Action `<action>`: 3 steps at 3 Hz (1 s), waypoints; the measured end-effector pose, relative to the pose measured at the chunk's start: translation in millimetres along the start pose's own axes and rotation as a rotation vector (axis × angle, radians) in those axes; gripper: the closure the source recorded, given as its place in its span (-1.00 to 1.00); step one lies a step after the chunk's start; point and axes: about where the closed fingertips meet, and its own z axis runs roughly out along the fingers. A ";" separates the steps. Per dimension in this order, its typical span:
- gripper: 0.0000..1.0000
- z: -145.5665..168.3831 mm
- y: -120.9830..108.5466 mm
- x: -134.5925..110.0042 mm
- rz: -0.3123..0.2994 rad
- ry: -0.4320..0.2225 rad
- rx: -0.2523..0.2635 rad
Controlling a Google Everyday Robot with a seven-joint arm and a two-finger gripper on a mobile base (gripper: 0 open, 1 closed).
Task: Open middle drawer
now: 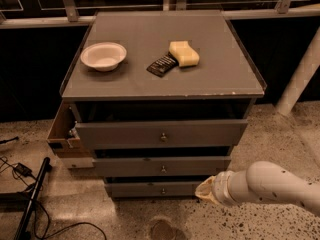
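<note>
The grey cabinet has three drawers. The middle drawer is a shallow grey front with a small round knob at its centre, and it stands slightly out from the frame. The taller top drawer above it is pulled partly out. The bottom drawer sits lowest. My gripper is on the end of the white arm at the lower right. It is low, in front of the right end of the bottom drawer, below and to the right of the middle knob.
On the cabinet top lie a white bowl, a yellow sponge and a dark packet. A cardboard box sticks out at the cabinet's left. A black pole and cables lie on the floor at left. A white post stands at right.
</note>
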 end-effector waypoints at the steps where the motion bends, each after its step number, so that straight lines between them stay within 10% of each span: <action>1: 0.19 10.4 0.4 9.6 -0.003 0.023 0.042; 3: -0.74 42.7 -9.8 32.0 -0.012 0.069 0.124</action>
